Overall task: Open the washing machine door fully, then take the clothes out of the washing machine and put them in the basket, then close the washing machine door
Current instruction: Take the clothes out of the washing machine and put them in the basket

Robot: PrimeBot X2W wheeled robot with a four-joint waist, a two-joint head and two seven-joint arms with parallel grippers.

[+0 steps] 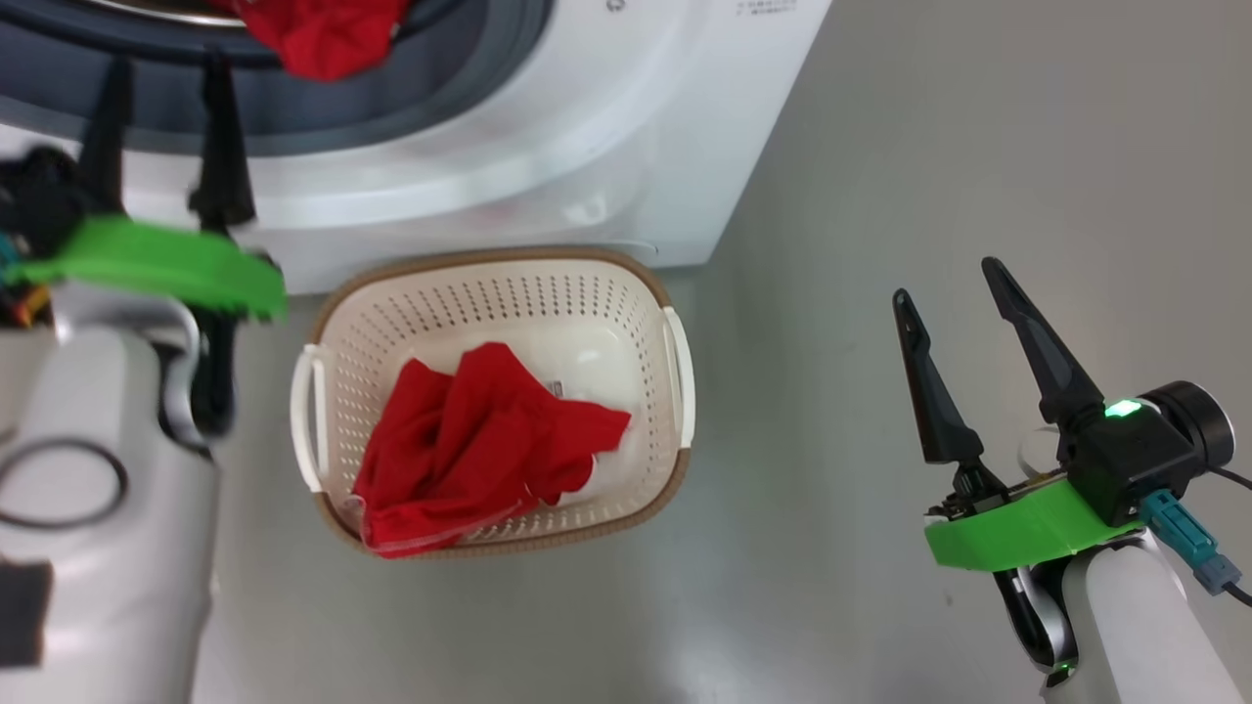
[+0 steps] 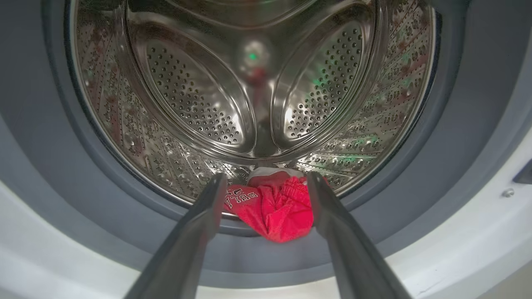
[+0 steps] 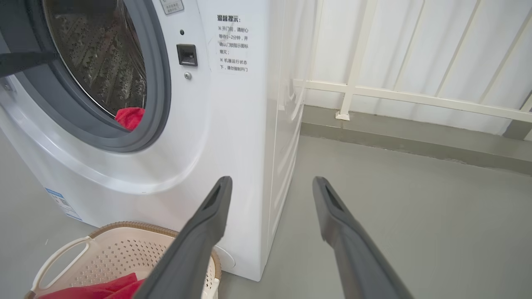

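Open, empty left gripper [image 2: 266,177] with the red clothes [image 2: 276,214] just ahead between its fingertips, on the washing machine [image 2: 457,249] porthole lip; best to reach deeper before closing, gathering the whole bundle.

A smooth grey floor [image 1: 929,147] spreads across the right and bottom of the head view. The white washing machine [image 1: 548,137] stands on it at the upper left. The cream basket [image 1: 509,293] sits on the floor just below the machine's front, centre-left.
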